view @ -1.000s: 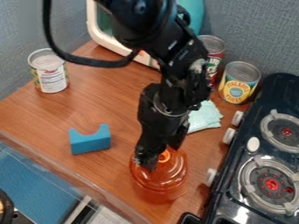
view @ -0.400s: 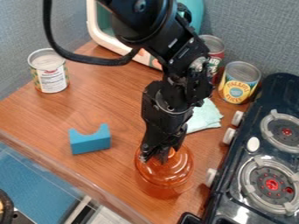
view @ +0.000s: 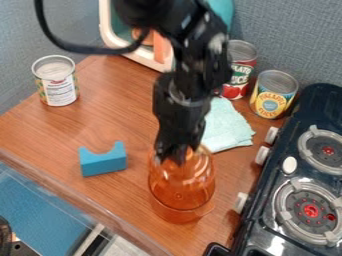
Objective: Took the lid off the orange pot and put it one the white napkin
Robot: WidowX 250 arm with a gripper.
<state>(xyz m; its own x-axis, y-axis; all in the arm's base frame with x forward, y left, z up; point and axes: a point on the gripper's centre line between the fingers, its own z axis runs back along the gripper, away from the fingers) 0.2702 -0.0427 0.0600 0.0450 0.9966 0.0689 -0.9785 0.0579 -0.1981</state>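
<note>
One arm (view: 190, 82) slanting steeply down | pincer (view: 176, 154) gripping orange lid (view: 198, 167) | over orange pot (view: 177, 212)

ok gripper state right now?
Gripper: closed, holding the orange lid by its top, over the orange pot.
</note>
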